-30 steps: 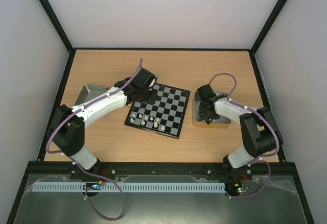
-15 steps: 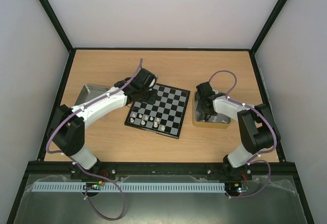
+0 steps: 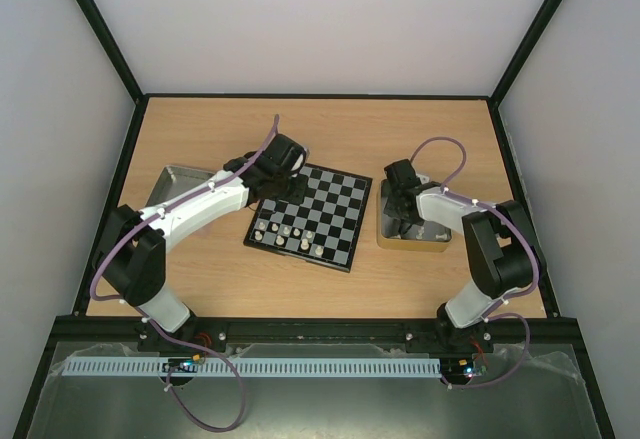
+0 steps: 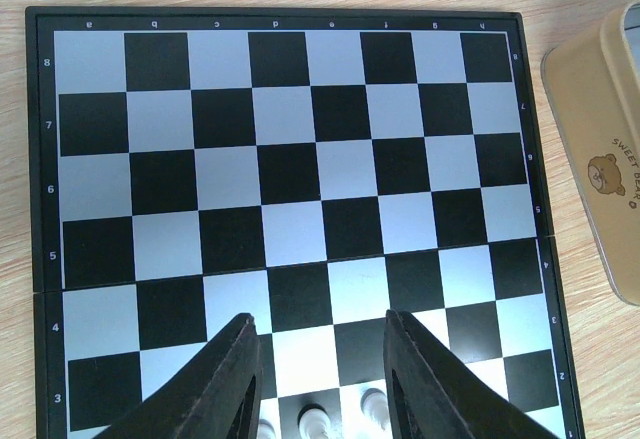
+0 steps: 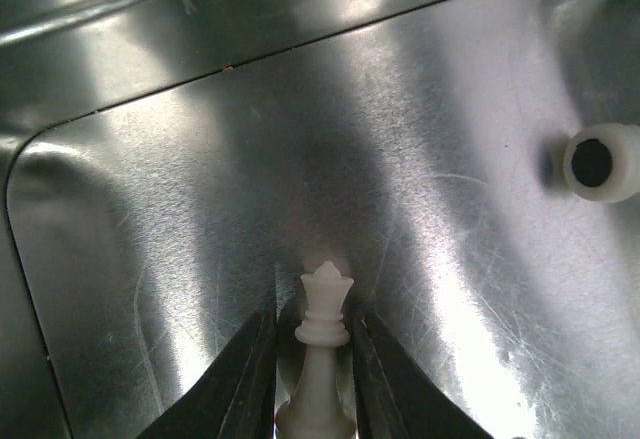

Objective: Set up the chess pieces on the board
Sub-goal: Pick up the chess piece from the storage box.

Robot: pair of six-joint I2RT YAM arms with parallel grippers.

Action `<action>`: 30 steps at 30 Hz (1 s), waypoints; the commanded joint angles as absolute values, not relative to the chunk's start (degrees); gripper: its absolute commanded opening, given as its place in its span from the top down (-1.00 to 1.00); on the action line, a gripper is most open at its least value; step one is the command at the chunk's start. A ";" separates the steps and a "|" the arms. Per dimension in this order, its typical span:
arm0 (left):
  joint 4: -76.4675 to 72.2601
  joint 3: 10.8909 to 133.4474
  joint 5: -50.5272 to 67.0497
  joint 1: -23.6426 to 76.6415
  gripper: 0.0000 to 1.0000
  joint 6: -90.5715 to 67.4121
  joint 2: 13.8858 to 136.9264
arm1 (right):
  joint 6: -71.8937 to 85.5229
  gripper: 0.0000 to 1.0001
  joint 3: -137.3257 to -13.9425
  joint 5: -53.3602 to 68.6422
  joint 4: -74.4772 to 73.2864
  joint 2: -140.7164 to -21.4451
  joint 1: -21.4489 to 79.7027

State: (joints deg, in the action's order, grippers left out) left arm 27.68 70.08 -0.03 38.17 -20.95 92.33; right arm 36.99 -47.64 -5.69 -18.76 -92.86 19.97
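Note:
The board (image 3: 335, 199) lies mid-table with several cream-white chess pieces (image 3: 285, 231) on its near rows. My left gripper (image 3: 283, 159) hangs over the board's far left corner. In the left wrist view it (image 4: 320, 324) is open over bare squares of the board (image 4: 290, 139), with white pieces (image 4: 315, 421) below and nothing between the fingers. My right gripper (image 3: 403, 201) is down inside the right tin (image 3: 410, 241). There it (image 5: 312, 316) is shut on a white queen (image 5: 325, 309) lying on its side. Another white piece (image 5: 600, 162) lies on its side on the tin floor (image 5: 180, 209).
A second silvery tin (image 3: 180, 181) sits left of the board, partly under my left arm. The beige side of the right tin (image 4: 600, 159), with a bear print, stands just off the board's right rim. Black frame rails edge the table.
My right gripper has closed in around the white queen and shifted slightly inside the tin. The left arm and the board have stayed put.

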 commanded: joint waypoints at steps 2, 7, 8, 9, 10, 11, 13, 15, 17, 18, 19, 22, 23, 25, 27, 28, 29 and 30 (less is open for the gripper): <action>27.19 70.14 -0.05 37.53 0.24 -21.47 90.06 | 39.18 0.56 -46.80 -5.99 -19.68 -93.44 19.73; 26.73 70.10 0.54 37.27 0.20 -22.12 89.36 | 40.68 0.39 -45.84 -4.40 -20.64 -91.63 19.69; 26.64 70.05 0.67 37.19 0.19 -22.21 89.28 | 40.79 0.37 -45.70 -4.09 -20.77 -91.10 19.69; 26.51 70.05 0.93 37.18 0.19 -22.29 89.22 | 40.97 0.36 -45.36 -3.76 -20.72 -90.65 19.69; 26.42 70.05 1.15 37.18 0.19 -22.33 89.21 | 41.11 0.37 -45.09 -3.77 -20.62 -90.29 19.69; 26.37 70.05 1.33 37.18 0.18 -22.43 89.13 | 41.09 0.42 -45.01 -3.58 -20.68 -90.20 19.72; 26.29 70.05 1.64 37.09 0.19 -22.60 89.13 | 41.09 0.57 -44.77 -3.04 -20.48 -90.22 19.69; 26.28 70.05 1.90 37.09 0.18 -22.83 89.04 | 41.26 0.72 -44.61 -2.67 -20.35 -90.35 19.72; 26.30 69.98 2.06 37.10 0.18 -23.14 88.74 | 41.46 0.79 -44.41 -2.81 -20.03 -90.25 19.73; 26.22 69.80 2.03 37.05 0.18 -23.42 88.42 | 41.36 0.82 -44.21 -2.93 -19.48 -89.83 19.70; 26.15 69.72 2.10 37.01 0.17 -23.60 88.15 | 41.24 0.83 -43.88 -2.90 -18.72 -89.12 19.69; 25.75 69.53 2.81 36.71 0.17 -24.34 87.18 | 39.77 0.84 -43.58 -2.90 -16.62 -84.99 19.74; 25.49 69.38 3.31 36.55 0.17 -24.61 86.70 | 39.42 0.83 -43.59 -2.98 -15.90 -83.07 19.78; 24.46 69.12 5.00 36.03 0.16 -25.20 85.58 | 38.84 0.82 -43.72 -2.15 -14.32 -79.19 19.76; 22.78 68.81 7.63 35.22 0.13 -25.91 84.02 | 38.17 0.81 -43.81 0.36 -12.55 -75.22 19.78; 21.92 68.66 9.76 34.69 0.12 -26.33 83.23 | 37.98 0.81 -43.85 2.06 -11.49 -73.12 19.78; 21.04 68.57 11.37 34.29 0.06 -26.75 82.40 | 37.71 0.81 -43.78 4.89 -10.31 -71.18 19.76; 20.14 68.58 13.02 33.82 -0.02 -27.18 81.62 | 37.19 0.81 -43.77 7.62 -8.92 -69.33 19.76</action>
